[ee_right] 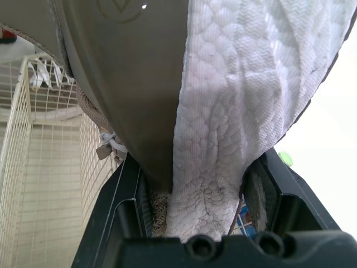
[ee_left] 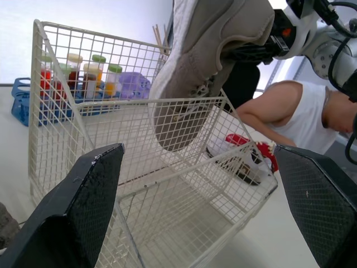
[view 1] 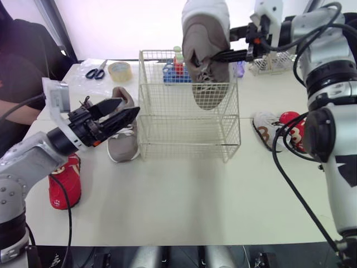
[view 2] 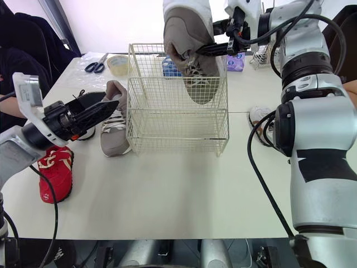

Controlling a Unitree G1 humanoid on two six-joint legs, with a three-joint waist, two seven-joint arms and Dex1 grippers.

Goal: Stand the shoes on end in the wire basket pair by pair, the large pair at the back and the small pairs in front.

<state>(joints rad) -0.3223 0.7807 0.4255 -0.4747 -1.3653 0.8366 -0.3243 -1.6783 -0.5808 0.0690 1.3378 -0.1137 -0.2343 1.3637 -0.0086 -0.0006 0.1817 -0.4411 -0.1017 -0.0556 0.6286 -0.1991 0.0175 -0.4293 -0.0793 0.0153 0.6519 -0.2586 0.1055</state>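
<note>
- The right gripper [view 1: 218, 56] has its fingers clamped on a large grey shoe [view 1: 203, 28], toe down, with the tip dipped into the back of the wire basket [view 1: 184, 134].
- The left gripper [view 1: 127, 109] has its fingers spread wide and empty, near the second grey shoe [view 1: 122, 146], which lies on the desk [view 1: 178, 195].
- A small red shoe [view 1: 66, 184] and a white-and-red pair [view 1: 279, 128] lie outside the basket, and no shoe is stood inside it yet.
- No brand or writing is legible.

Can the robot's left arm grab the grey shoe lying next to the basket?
Probably yes. The left gripper is open and hangs right by the grey shoe, with nothing between them. The basket stands close beside, so it might bump that.
</note>
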